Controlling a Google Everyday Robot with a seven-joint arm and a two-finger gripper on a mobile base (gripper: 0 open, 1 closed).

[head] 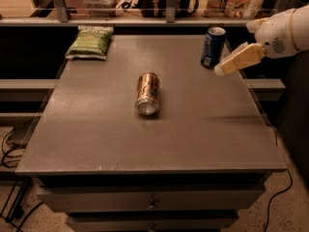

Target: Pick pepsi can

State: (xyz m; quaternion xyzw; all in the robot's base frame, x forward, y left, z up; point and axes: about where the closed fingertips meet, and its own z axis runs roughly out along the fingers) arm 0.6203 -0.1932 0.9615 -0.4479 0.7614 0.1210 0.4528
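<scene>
The pepsi can (212,47) is dark blue with a silver top. It stands upright near the far right corner of the grey table (96,129). My gripper (223,68) comes in from the right on a white arm. It hangs just right of the can's lower half, close to it but apart from it, and holds nothing that I can see.
A brown-gold can (147,93) lies on its side in the middle of the table. A green snack bag (90,42) lies at the far left corner. A shelf with boxes runs behind the table. Drawers sit under the table's front edge.
</scene>
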